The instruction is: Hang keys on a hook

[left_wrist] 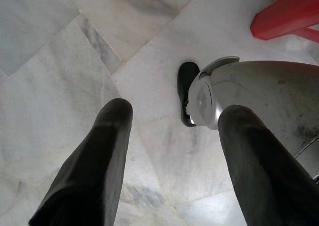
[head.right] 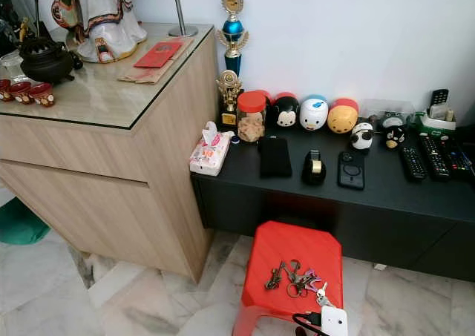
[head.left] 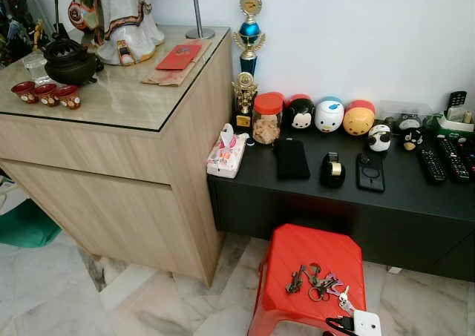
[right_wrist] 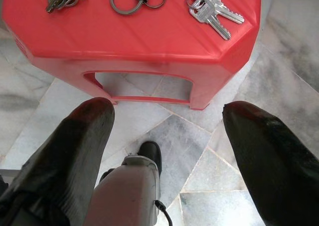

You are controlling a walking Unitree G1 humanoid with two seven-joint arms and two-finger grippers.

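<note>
- Lying on the red stool, the keys are strung out in a loose line along its front part, silver key blades fanning toward the right corner
- Right gripper hangs just in front of the stool, fingers spread wide, holding nothing
- Left gripper points at the marble floor, fingers spread
- No readable writing shows on the keys; a red envelope lies on the wooden surface

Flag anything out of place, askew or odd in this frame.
The keys lie loose on a red stool on the floor, not on any hook. Beside the cabinet, a tissue pack overhangs the black shelf's end. Nothing looks spilled or broken. Both tools, left and right, are open over the floor.
</note>
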